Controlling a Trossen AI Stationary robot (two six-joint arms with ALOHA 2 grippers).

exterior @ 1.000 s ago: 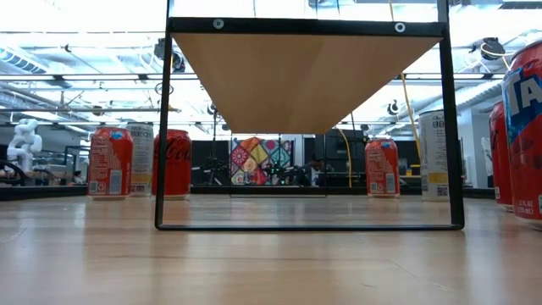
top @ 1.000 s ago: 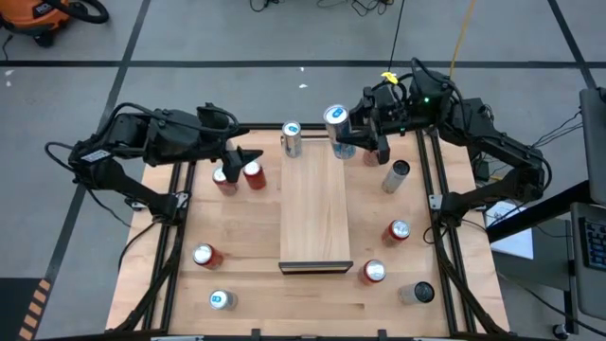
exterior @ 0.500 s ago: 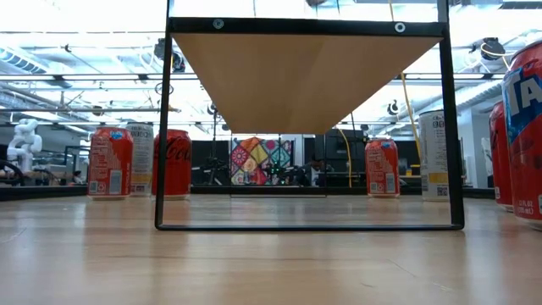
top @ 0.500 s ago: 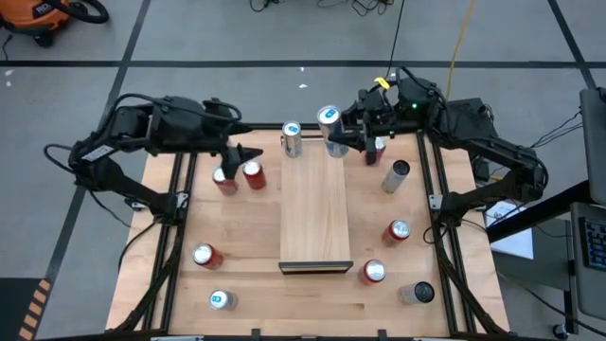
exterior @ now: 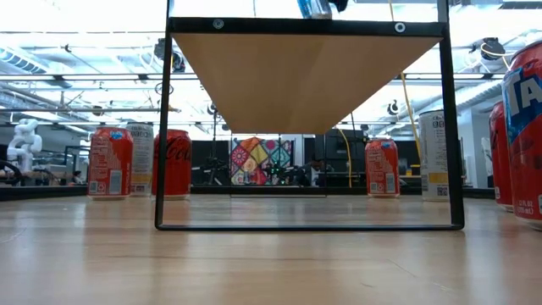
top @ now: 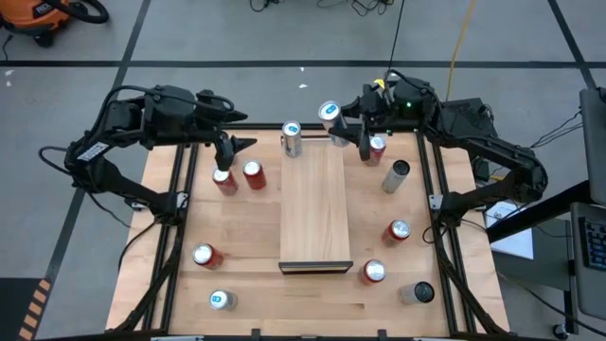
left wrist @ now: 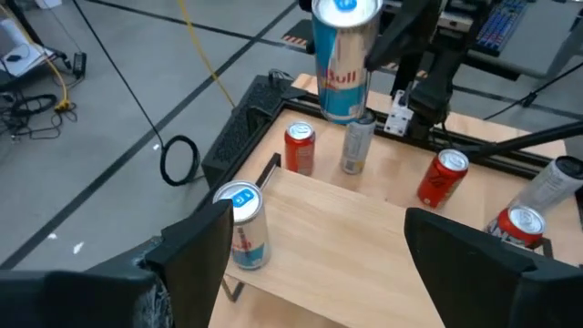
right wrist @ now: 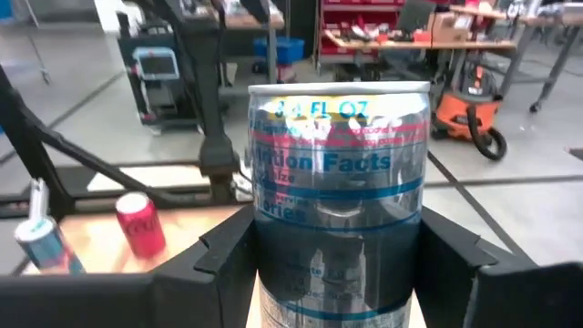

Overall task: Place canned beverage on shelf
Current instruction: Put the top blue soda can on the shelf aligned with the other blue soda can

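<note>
Hovering above shelf (top: 315,208): right gripper (top: 347,134) gripping can (top: 330,120) (upright).

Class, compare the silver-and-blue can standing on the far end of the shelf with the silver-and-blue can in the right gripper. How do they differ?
The can on the shelf stands on the shelf untouched; the held can is clamped in the right gripper, lifted above the shelf's far end. The shelf can stands upright; the held can leans slightly. Both are slim and silver-and-blue, unlike the red cans around.

You've got two matte-black jointed arms — left arm (top: 142,123) upper left, right arm (top: 473,133) upper right — black cables, white label, green LED, yellow tag.
</note>
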